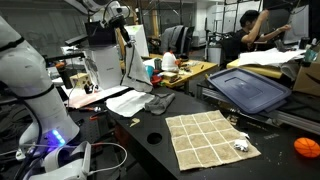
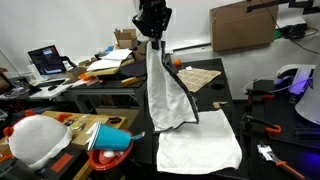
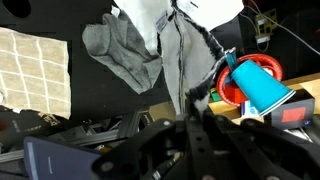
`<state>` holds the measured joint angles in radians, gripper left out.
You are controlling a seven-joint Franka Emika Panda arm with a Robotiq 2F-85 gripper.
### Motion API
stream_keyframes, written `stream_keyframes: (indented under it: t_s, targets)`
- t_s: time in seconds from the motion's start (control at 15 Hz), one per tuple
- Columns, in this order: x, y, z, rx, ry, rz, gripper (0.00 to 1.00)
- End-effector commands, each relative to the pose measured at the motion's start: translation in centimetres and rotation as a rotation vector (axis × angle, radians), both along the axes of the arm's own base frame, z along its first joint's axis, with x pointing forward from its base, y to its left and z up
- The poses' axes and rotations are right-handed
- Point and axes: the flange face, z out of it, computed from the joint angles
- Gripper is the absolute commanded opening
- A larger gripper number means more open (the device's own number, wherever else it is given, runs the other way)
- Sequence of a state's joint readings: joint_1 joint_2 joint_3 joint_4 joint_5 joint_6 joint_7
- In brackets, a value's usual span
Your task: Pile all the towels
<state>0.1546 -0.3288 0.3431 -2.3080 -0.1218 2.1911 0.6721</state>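
Observation:
My gripper [image 2: 152,28] is high above the black table and shut on a whitish towel [image 2: 165,90] that hangs down from it; this also shows in an exterior view [image 1: 129,44]. In the wrist view the held towel [image 3: 180,70] drops away from the fingers [image 3: 185,125]. Below it a white towel [image 2: 205,145] lies flat, with a grey towel [image 3: 120,55] lying partly on it [image 1: 158,102]. A tan checked towel [image 1: 210,138] lies apart on the table, seen in both exterior views [image 2: 197,78] and the wrist view [image 3: 35,65].
A red bowl with a blue cup [image 2: 110,140] stands by the table edge near the white towel. A laptop [image 2: 45,62] and clutter fill the neighbouring desk. A blue bin lid [image 1: 250,88] and an orange ball [image 1: 306,147] lie beyond the checked towel.

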Motion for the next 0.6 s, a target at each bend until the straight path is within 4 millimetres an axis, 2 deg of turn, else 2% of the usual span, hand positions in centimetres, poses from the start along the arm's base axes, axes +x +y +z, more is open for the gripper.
stream_keyframes:
  t_s: [0.0,0.13,0.33,0.53]
  targets:
    - [-0.6,1.4,1.1,0.018,0.007,0.012,0.02]
    - [-1.5,1.7,1.1,0.041,0.038,0.028,0.02]
    - [-4.4,1.8,0.5,0.079,0.147,0.072,0.02]
    - [-7.4,1.1,-0.6,0.082,0.292,0.101,0.02]
